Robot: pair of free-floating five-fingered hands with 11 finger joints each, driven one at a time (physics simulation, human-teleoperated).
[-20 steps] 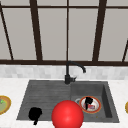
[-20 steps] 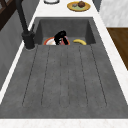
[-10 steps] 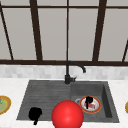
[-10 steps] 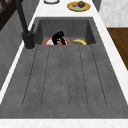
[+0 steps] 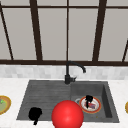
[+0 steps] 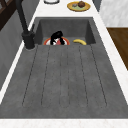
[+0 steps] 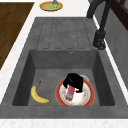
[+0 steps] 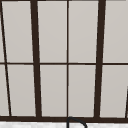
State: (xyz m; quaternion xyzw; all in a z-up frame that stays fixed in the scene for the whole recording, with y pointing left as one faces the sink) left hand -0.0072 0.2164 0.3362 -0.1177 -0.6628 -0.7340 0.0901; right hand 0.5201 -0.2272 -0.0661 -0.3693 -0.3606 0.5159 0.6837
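The left hand (image 5: 35, 113) is hovering short of the sink, its fingers too indistinct to judge. To its right, the right hand (image 5: 88, 100) is reaching down into the basin, fingers curling onto a small red-and-blue object (image 7: 69, 93) lying on the red-rimmed plate (image 7: 86, 100) beneath its palm; a banana (image 7: 37, 95) is lying beside it. Gripping squarely would help keep the plate steady.

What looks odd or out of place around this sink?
A banana lies loose on the floor of the sink basin, beside a red-rimmed plate that the right hand hangs over. A big red ball sits at the sink's front edge in the front view. Nothing looks spilled or broken.
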